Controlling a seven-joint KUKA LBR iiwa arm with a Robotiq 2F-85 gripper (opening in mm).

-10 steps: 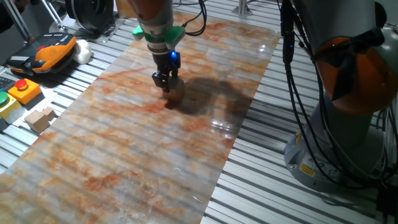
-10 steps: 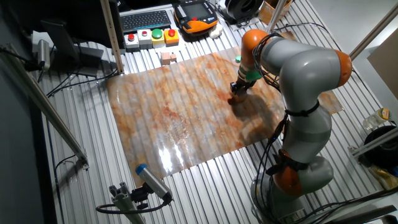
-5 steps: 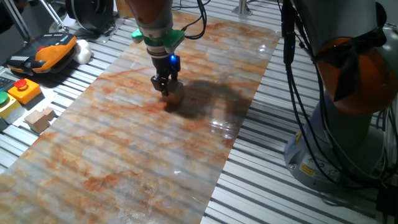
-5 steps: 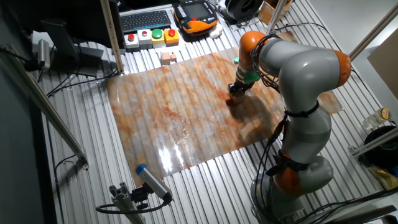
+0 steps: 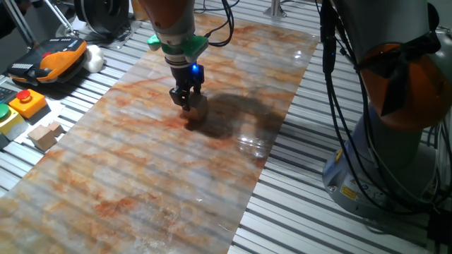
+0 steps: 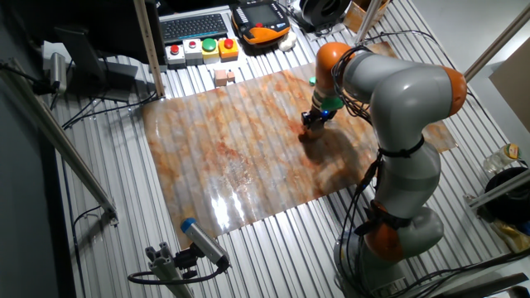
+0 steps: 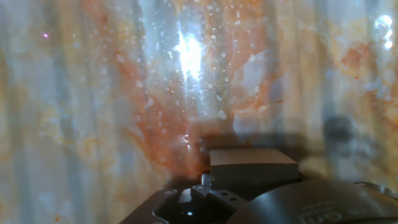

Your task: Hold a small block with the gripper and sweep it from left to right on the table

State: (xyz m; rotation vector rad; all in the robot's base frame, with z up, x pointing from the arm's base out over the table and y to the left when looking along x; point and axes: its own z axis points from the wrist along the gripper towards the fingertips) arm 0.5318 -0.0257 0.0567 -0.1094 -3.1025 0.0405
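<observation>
The small block (image 5: 195, 110) is a light-tan wooden cube resting on the marbled orange and grey table (image 5: 141, 162). My black gripper (image 5: 186, 104), with a blue light and green ring above it, stands upright with its fingers shut on the block. In the other fixed view the gripper (image 6: 310, 126) is near the board's right half, and the block is mostly hidden under it. The hand view shows the block (image 7: 252, 164) between the fingers, pressed on the glossy table (image 7: 93, 93).
A pair of joined tan blocks (image 5: 44, 134) lies on the silver slats left of the board. Button boxes (image 5: 27, 102) and an orange pendant (image 5: 56, 58) sit further left. The arm's grey base (image 5: 395, 127) stands at the right.
The gripper with the block has slid a little to the left in the first fixed view. Nothing else moved.
</observation>
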